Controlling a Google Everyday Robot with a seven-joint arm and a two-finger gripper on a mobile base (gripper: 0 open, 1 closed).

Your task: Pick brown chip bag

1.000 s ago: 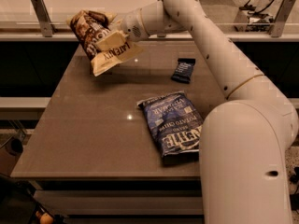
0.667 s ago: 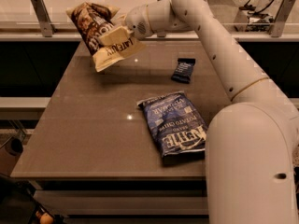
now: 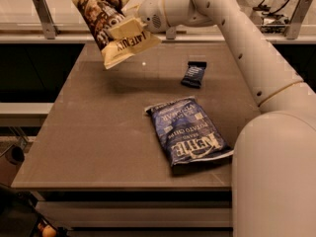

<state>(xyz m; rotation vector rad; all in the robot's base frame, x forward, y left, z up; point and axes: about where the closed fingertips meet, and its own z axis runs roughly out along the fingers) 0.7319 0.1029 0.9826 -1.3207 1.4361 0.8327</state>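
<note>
Gripper (image 3: 130, 25) above table (image 3: 98, 127) holds one brown chip bag (image 3: 104, 15)

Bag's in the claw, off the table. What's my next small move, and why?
Probably raise it slightly, straight up, then hold. The claw grips the brown chip bag near its cream end; the bag hangs tilted above a far corner of the table, apart from the blue Kettle bag and snack bar.

arm (image 3: 247, 48) outstretched, pincer (image 3: 129, 27) aloft, clamped on the brown chip bag (image 3: 104, 16)
</note>
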